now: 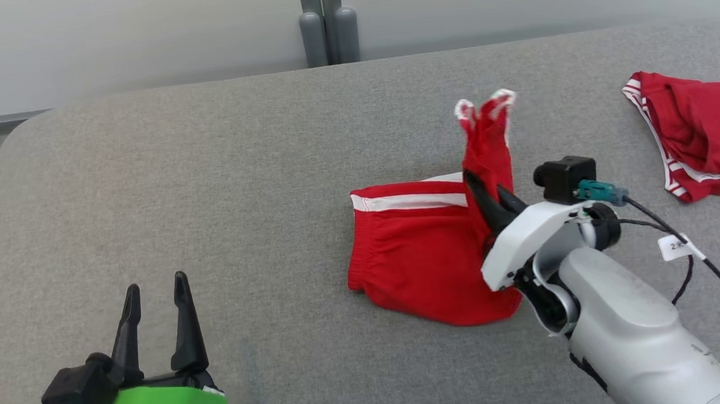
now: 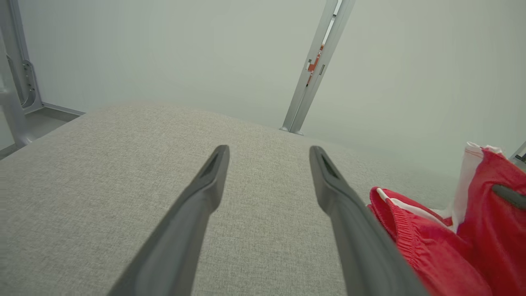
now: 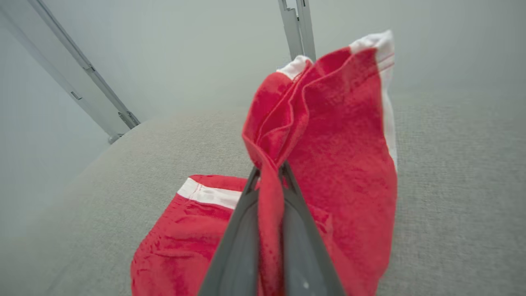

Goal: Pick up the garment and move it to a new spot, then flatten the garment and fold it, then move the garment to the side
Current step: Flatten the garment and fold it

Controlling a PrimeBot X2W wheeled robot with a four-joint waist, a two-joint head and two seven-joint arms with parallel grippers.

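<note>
"Two red garments on the grey surface [image 1: 207,187] — which one is in hand?"

"The nearer one. That garment [image 1: 421,267] is pinched by the right gripper [image 1: 485,185], whose fingers are pressed together on a bunched fold. In the right wrist view the cloth runs up between them and stands above the tips, white-edged at the top. The rest lies flat on the surface, just below the gripper and to its left, with one white band [image 1: 407,202] across it."

"Why held that way?"

"Judgement only: a lifted corner standing over the flat part suits a fold, or a pull to spread the cloth out. Most of the fabric rests on the surface, so it is not being carried clear."

"And the other arm?"

"The left gripper [image 1: 155,283] has its fingers spread wide and holds nothing. It sits low over bare surface, and the garment lies well apart from it, off to its right. The gripper does not touch the surface. It is likely kept clear so as not to snag the cloth."

"Your count?"

"Garments, two: the second garment [image 1: 704,140] lies crumpled, well apart from the right gripper on its right side, and neither arm touches it. Grippers, two — one pinching, one spread. Grey uprights [image 1: 327,20] beyond the far edge, two."
</note>
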